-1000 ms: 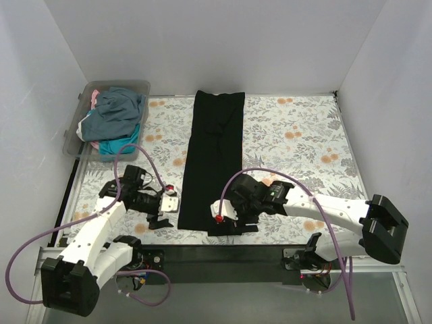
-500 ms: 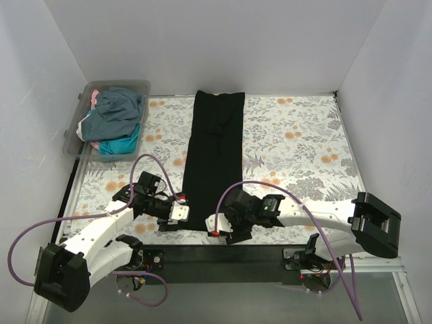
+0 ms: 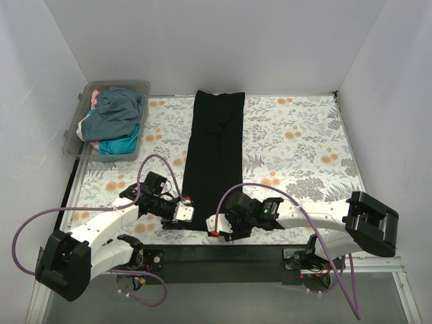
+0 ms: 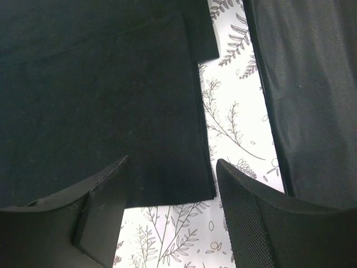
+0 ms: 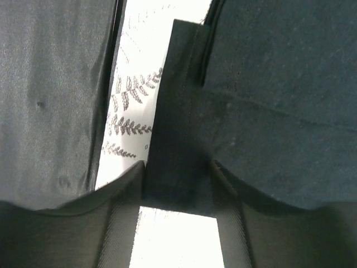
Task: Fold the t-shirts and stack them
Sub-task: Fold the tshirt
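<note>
A black t-shirt [image 3: 214,155], folded into a long narrow strip, lies flat down the middle of the floral-covered surface [image 3: 297,148], running from the far edge almost to the dark rail [image 3: 223,255] at the near edge. The left end effector [image 3: 182,214] sits low at the strip's near left corner. In the left wrist view its fingers [image 4: 100,218] are spread, with the hem corner lying flat between them and nothing pinched. The right end effector [image 3: 217,226] is at the near right corner, close beside the left one. In the right wrist view its fingers [image 5: 120,223] stand apart on either side of a narrow folded edge of the black cloth, with pale surface showing in the gap, so they are not pressed onto the fabric. At the far left corner, a clear plastic bin [image 3: 74,135] holds a loose heap of other shirts: slate-blue [image 3: 118,111] on top, teal [image 3: 125,144] below and a little pink [image 3: 94,94] at the back.
</note>
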{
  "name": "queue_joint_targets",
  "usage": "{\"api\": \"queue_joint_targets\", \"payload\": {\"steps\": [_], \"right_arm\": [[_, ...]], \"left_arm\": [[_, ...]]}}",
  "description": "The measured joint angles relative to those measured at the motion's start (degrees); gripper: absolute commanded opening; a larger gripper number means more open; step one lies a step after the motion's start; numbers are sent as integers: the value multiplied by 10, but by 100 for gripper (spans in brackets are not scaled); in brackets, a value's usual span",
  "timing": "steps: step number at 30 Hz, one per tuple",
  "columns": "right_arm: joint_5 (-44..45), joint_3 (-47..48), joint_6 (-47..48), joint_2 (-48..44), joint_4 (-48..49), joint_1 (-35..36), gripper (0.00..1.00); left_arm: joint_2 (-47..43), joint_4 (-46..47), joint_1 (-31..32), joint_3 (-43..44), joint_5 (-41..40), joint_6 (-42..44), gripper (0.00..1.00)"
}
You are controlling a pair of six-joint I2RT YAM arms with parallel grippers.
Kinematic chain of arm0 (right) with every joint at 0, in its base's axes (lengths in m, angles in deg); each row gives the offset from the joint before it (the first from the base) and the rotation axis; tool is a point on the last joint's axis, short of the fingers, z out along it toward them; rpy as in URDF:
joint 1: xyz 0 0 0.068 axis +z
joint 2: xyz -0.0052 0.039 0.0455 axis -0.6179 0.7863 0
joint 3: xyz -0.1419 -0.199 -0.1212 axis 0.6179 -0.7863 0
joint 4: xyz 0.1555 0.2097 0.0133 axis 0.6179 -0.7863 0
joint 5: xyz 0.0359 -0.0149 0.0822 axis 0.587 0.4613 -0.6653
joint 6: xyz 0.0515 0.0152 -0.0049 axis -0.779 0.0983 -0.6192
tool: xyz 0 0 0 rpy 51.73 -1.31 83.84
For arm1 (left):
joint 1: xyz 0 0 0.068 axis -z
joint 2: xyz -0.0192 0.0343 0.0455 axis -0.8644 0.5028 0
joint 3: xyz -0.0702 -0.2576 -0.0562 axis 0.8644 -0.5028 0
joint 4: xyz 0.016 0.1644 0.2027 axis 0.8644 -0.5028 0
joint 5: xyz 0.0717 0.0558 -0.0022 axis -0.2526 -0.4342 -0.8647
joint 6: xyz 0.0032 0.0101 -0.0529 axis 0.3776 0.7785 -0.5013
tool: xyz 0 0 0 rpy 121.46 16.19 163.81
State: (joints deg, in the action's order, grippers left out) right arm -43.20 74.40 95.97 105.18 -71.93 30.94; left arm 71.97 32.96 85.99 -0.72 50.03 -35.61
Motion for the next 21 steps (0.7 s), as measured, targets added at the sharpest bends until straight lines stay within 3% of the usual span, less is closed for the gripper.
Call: {"api": "queue_joint_targets", "payload": {"steps": [4,5,6,9,21], "right_arm": [[-2,-7,-5,0,17,0,39],[-1,-9,-7,1,22,0,41],[1,-10,-10,1,25,0,52],[13,-10,-17,0,37,0,61],[18,-10,-33,-19,-10,7,53]], "left_arm": [[14,12,19,0,-9,-6,54],[16,14,24,0,-13,-7,53],[17,15,28,0,-16,-7,53],[18,16,36,-2,-24,-7,53],[19,16,41,-4,-35,-7,52]]}}
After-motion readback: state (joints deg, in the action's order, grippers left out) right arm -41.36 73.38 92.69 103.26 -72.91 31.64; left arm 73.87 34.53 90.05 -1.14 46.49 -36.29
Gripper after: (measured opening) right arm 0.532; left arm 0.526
